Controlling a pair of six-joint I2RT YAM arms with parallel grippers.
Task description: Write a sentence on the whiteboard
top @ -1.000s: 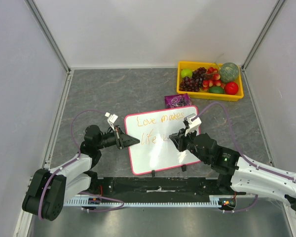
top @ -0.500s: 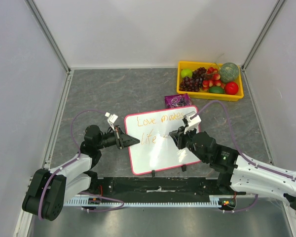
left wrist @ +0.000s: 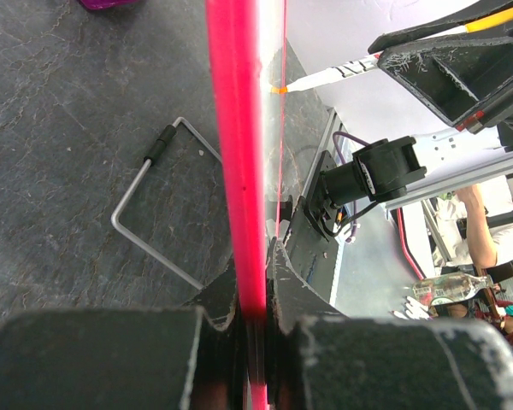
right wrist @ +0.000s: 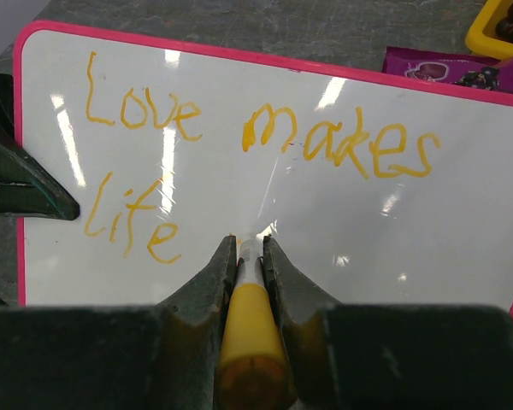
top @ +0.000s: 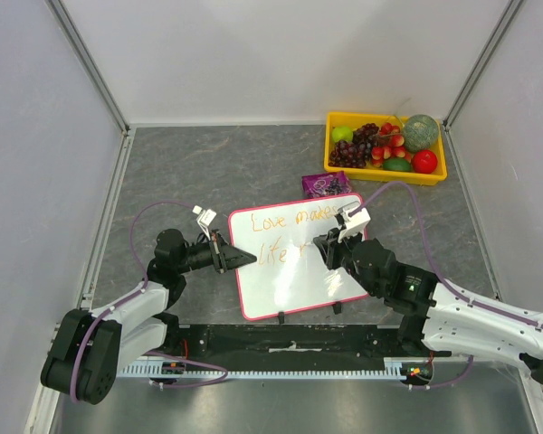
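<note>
The whiteboard (top: 285, 287), pink-framed, stands tilted on the table in front of the arms. The sentence (right wrist: 256, 128) on it is orange handwriting: "Love makes" on top, "life" below. My right gripper (right wrist: 249, 243) is shut on an orange marker (right wrist: 248, 333), whose tip rests on the board just right of "life". In the top view this gripper (top: 321, 246) is over the second line. My left gripper (left wrist: 255, 273) is shut on the whiteboard's left frame edge (left wrist: 239, 128), and from above it (top: 240, 258) sits at the board's left side. The marker's tip (left wrist: 325, 79) also shows in the left wrist view.
A yellow tray (top: 385, 174) of fruit stands at the back right. A purple packet (top: 327, 184) lies just behind the board's top edge. A bent wire foot (left wrist: 145, 231) rests on the table behind the board. Grey walls close in the left, right and back.
My right gripper has crept slightly right and up with the marker, and a short orange stroke has appeared after "life". The left gripper and the board have not moved.
</note>
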